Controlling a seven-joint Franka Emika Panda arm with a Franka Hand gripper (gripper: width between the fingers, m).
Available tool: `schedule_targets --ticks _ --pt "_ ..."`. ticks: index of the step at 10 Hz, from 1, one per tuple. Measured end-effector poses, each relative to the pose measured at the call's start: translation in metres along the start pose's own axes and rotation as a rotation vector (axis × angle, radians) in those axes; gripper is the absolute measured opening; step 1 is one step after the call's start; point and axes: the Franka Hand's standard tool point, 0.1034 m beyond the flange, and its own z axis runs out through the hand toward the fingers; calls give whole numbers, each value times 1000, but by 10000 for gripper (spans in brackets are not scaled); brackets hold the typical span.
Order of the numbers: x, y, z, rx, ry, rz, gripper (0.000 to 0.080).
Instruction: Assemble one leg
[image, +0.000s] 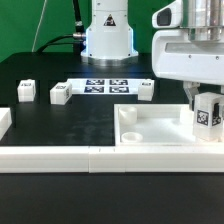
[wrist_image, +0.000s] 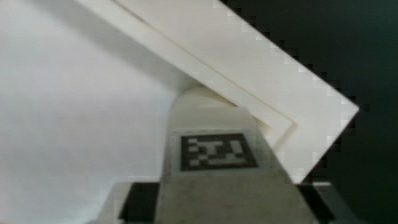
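**Leg held over the tray's right side**

At the right of the exterior view I see the two-finger gripper (image: 207, 112) closed on the small white plastic cuboid leg (image: 208, 113), its black-and-white tag facing the camera. The leg hangs upright just above the large white square tray (image: 160, 128) (whether it touches, I cannot tell). The wrist view shows the leg (wrist_image: 217, 160) between dark fingers (wrist_image: 139, 200).

Three more white blocks (image: 61, 94) sit on the black table (image: 40, 70) at middle left and centre, near the marker board (image: 105, 86). Long white rails (image: 60, 158) cross the lower frame, close to the gripper.
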Motion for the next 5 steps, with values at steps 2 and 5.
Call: schedule_targets --ticks 2,5 --pt "0 0 0 5 -12 125 292" --pt "-2 -1 0 8 -26 339 294"
